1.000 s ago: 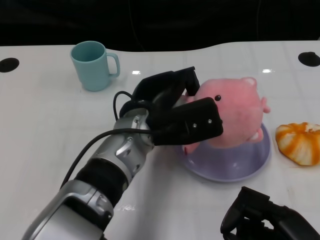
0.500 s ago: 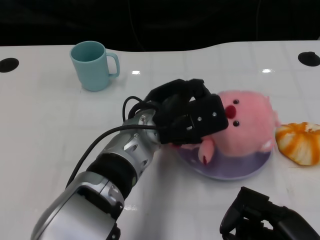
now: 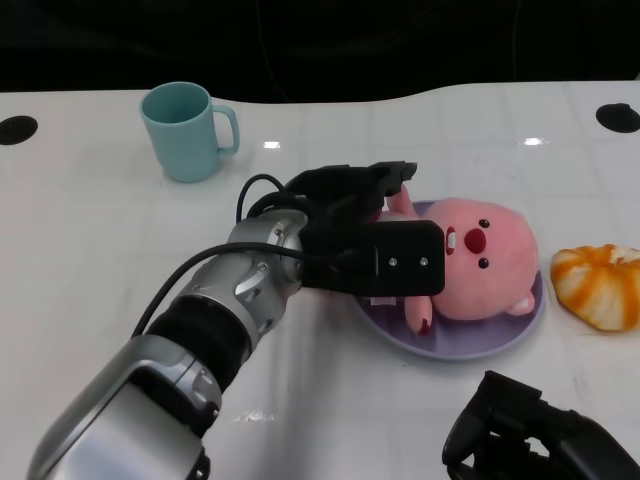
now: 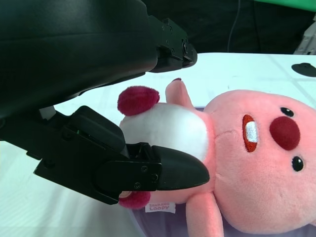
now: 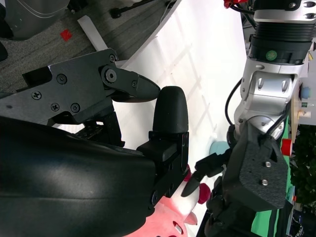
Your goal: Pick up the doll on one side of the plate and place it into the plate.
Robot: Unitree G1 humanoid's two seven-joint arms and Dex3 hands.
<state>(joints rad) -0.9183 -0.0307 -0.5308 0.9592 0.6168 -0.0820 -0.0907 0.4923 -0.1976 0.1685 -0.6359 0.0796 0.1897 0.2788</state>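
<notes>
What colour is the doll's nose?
Dark red, on the pink doll; nose clearest in the left wrist view.

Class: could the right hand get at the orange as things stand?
Probably yes. The right hand lies at the table's near edge, holding nothing, and the bare table between it and the orange leaves the way free.

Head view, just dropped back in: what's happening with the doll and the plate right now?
The left hand is at the pink doll, which now lies on its back on the purple plate. In the left wrist view its fingers sit on either side of the doll's white belly, spread wide, so it has let go. The right hand waits low at the near edge, holding nothing. A teal mug and an orange toy stand aside.
</notes>
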